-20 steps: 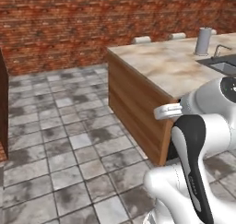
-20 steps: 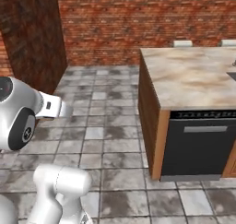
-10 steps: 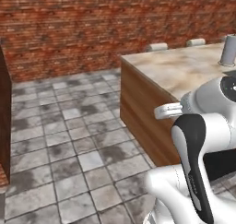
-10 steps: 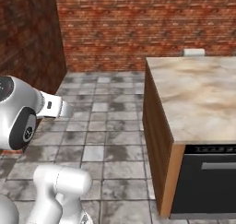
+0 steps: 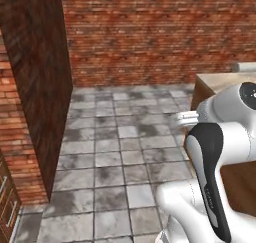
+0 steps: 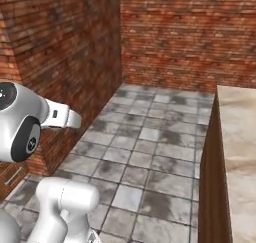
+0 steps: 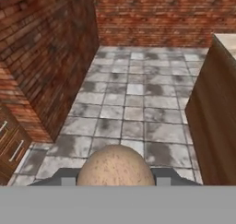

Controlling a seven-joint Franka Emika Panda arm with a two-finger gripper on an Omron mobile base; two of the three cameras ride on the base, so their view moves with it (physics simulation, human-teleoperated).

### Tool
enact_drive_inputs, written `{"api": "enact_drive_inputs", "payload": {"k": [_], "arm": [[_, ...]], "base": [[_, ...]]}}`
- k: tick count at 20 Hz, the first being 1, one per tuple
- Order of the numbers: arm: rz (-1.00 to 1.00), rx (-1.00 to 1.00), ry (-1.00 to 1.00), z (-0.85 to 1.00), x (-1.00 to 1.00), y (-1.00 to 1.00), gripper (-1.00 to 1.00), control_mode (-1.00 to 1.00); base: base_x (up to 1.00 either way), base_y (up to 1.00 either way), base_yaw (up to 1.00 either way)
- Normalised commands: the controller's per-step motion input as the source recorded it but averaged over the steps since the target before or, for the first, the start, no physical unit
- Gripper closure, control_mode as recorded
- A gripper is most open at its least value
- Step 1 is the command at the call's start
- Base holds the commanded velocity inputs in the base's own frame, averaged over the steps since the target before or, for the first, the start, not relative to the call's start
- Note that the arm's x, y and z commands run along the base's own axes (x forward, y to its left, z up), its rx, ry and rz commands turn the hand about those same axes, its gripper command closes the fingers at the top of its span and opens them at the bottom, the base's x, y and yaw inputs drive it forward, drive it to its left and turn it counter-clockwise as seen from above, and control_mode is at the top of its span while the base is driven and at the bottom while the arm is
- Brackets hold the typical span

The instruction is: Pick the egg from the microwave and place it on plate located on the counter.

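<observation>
The gripper [image 7: 115, 181] is closed on the egg [image 7: 115, 168], whose speckled tan top shows between the fingers at the bottom of the hand view, above the grey tiled floor [image 7: 133, 103]. The counter [image 6: 240, 152] stands at the right, a brick wall [image 5: 150, 32] behind.

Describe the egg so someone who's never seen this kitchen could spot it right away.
Find the brick-walled room with the grey tiled floor and the wooden-sided counter at its side. In the hand view, the egg sits between the gripper fingers: the one rounded, speckled tan thing among flat bricks and tiles.
</observation>
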Motion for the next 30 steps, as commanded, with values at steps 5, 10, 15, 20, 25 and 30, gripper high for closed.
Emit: {"api": "enact_drive_inputs", "payload": {"k": [5,10,15,20,25,30], "arm": [[0.00,0.00,0.00,0.00,0.00,0.00,1.00,1.00],[0.00,0.00,0.00,0.00,0.00,0.00,1.00,1.00],[0.00,0.00,0.00,0.00,0.00,0.00,1.00,1.00],[0.00,0.00,0.00,0.00,0.00,0.00,1.00,1.00],[0.00,0.00,0.00,0.00,0.00,0.00,1.00,1.00],[0.00,0.00,0.00,0.00,0.00,0.00,1.00,1.00]], "base": [[0.86,0.05,0.61],[0.76,0.07,0.62],[0.71,0.18,0.62],[0.69,0.17,0.66],[0.68,0.07,0.70],[0.82,-0.05,0.64]]}}
